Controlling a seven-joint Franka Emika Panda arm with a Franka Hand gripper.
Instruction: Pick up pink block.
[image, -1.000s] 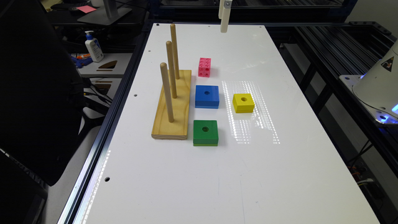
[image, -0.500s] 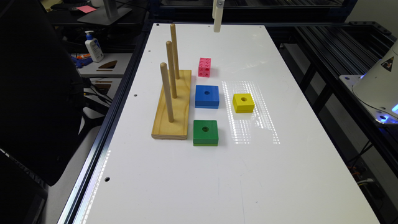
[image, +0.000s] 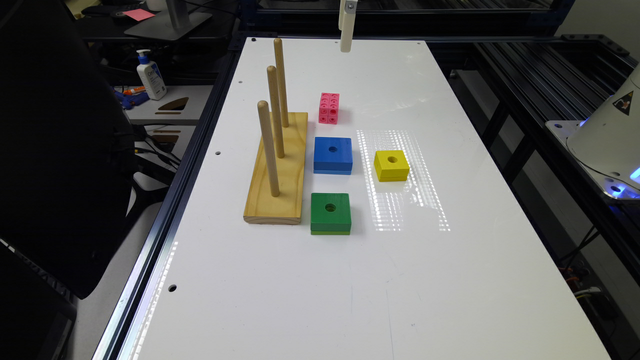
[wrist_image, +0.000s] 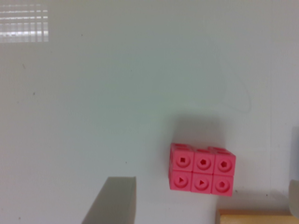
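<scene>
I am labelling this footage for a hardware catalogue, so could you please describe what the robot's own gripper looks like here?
In the exterior view, the gripper shows as a slim, off-white, straight-sided part with a small grey fitting near its upper end. In the wrist view, one of its fingers appears as a flat, matte beige-grey piece with a squared tip. No cables or markings can be made out on it.

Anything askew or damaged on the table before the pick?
Nothing stands out. The pink block sits flat and intact beside the peg board; the blue block, green block and yellow block lie flat, apart from each other.
</scene>
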